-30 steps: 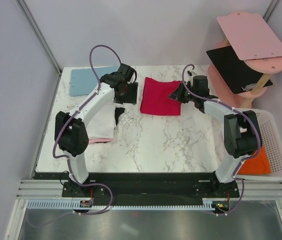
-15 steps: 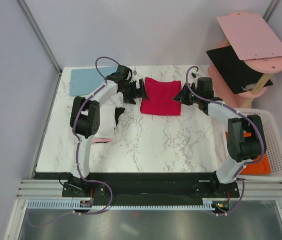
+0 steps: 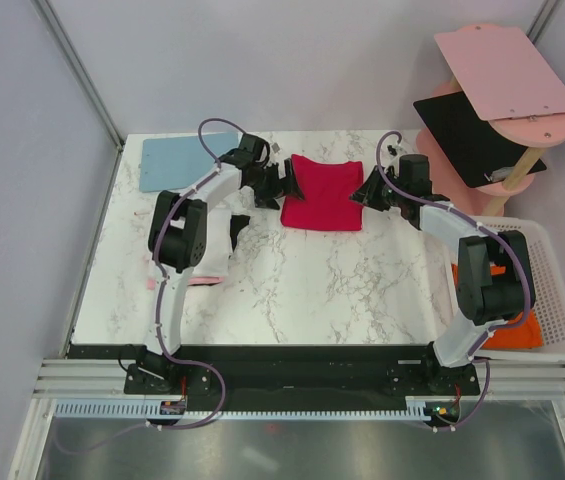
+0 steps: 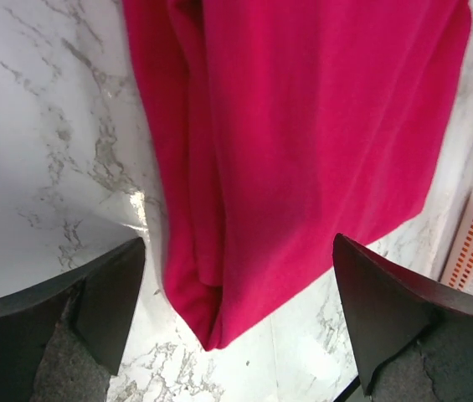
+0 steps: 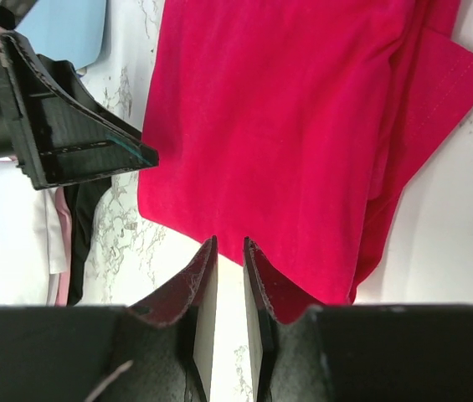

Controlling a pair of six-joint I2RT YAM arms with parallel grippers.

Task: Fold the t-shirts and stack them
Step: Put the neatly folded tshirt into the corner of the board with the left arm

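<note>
Swung in since a second ago, the left tool [image 3: 284, 182] gapes wide and empty at the left edge of the crimson t-shirt [image 3: 324, 197] lying on the counter [image 3: 302, 275], the right tool [image 3: 363, 192] nearly closed, empty, opposite; I would pinch all edge layers evenly before folding.

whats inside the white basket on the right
An orange t-shirt lies in the white basket. The right arm stands in front of the basket's near-left part, so whatever else may be in there under the arm or under the shirt cannot be seen.
</note>
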